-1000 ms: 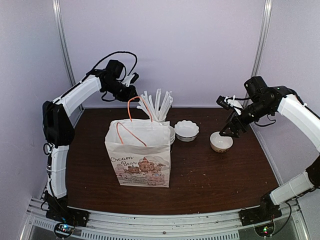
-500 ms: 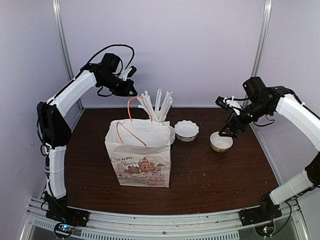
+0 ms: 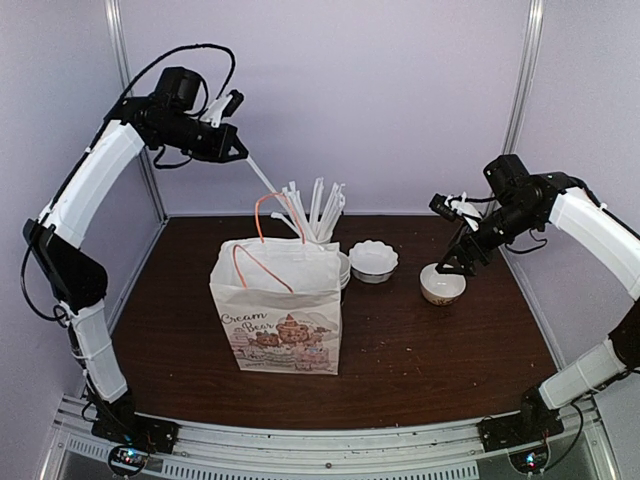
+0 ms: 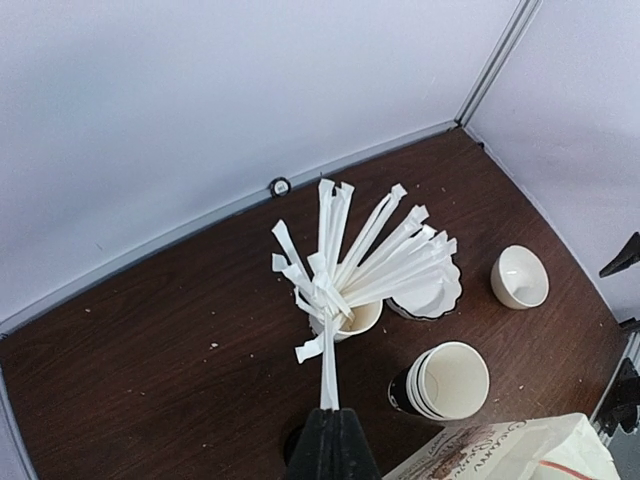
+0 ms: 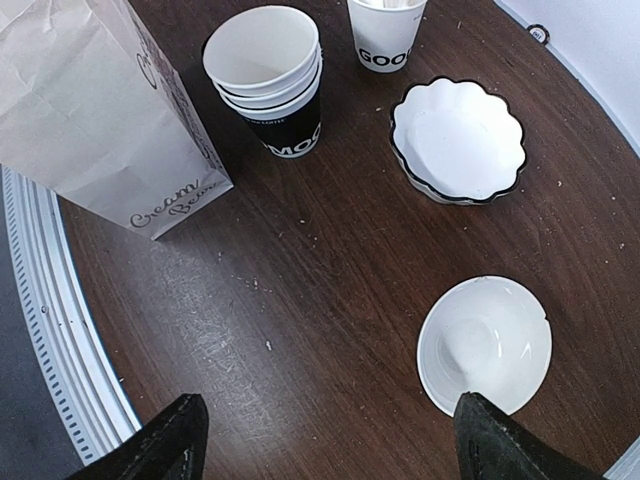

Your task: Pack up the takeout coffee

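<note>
The black lidded takeout coffee cup is partly in view, behind my left gripper's fingers. My left gripper [image 3: 238,153] is high above the back left of the table, shut on one paper-wrapped straw [image 3: 262,178] that hangs toward the straw cup [image 3: 318,232]. In the left wrist view the closed gripper [image 4: 330,415] pinches the straw's [image 4: 329,365] end above the bundle. My right gripper [image 3: 455,262] is open and empty well above the small cream bowl [image 3: 442,285]; in the right wrist view the gripper [image 5: 330,415] has its jaws wide apart, the bowl [image 5: 485,345] near the right finger.
A paper bag [image 3: 280,310] with orange handles stands open at mid table. Behind it are stacked paper cups [image 5: 265,60], the outermost black with white lettering and no lid, and a scalloped white dish [image 3: 372,260]. The walls are close behind.
My left arm has risen and swung left, drawing one wrapped straw up out of the bundle. The right arm has barely moved.
</note>
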{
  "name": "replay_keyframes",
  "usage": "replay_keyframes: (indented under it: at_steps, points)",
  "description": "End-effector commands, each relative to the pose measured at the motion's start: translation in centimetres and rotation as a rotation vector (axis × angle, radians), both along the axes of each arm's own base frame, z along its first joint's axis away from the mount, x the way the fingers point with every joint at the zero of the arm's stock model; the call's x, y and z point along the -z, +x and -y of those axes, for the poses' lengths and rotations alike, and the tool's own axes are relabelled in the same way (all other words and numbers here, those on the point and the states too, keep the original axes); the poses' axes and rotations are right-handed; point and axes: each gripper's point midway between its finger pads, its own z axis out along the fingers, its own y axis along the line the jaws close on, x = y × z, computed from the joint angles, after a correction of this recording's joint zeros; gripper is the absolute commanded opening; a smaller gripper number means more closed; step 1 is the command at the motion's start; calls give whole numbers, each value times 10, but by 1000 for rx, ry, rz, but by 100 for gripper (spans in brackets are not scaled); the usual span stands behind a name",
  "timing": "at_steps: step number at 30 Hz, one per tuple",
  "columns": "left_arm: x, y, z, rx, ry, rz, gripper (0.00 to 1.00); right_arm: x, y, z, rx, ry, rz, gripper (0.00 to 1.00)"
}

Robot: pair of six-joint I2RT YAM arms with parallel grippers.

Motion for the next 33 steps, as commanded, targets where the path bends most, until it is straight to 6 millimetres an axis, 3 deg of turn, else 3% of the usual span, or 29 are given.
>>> replay_keyframes:
  at_steps: [1, 8, 13, 16, 25, 33]
  points:
    - [-66, -28, -21, -32, -25, 159, 0, -9, 5, -1, 6, 16, 18, 89]
    - [-128, -82, -43, -18, -91, 327, 0, -9, 6, 1, 10, 6, 27, 89]
    - [-146, -129, -52, 35, -149, 366, 0, -15, 6, 1, 10, 7, 42, 89]
    - [-154, -167, -56, 104, -182, 392, 0, -16, 5, 4, 5, -5, 59, 89]
    - [-119, -237, -77, 174, -141, 320, 0, -29, 6, 8, 9, -21, 112, 89]
    - [-94, -270, -98, 138, -116, 291, 0, -30, 9, 9, 20, -32, 109, 89]
